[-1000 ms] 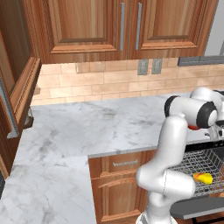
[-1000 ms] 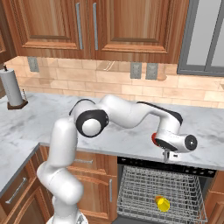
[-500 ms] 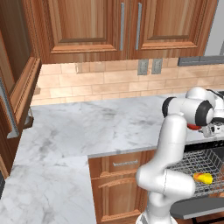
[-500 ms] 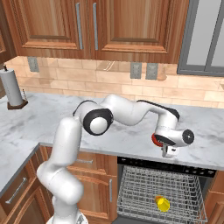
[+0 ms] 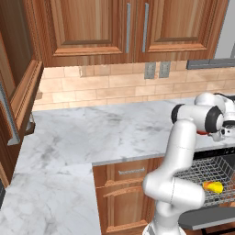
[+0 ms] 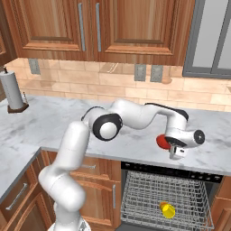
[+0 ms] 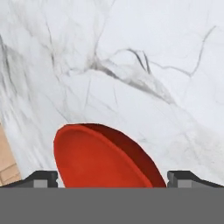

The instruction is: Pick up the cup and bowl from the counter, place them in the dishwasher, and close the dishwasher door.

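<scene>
We note the gripper (image 7: 112, 177), jaws spread wide and empty, astride the red bowl (image 7: 105, 157) on the white marble counter (image 6: 54, 119), below wooden wall cabinets (image 6: 90, 27) and tan tile backsplash (image 6: 90, 81).

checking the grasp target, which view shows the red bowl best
The hand view: the bowl sits large and unblocked on the white marble counter, between the open jaws' tips. In the right base view a large part of it shows to the left of the hand. In the left base view the arm covers nearly all of it.
</scene>
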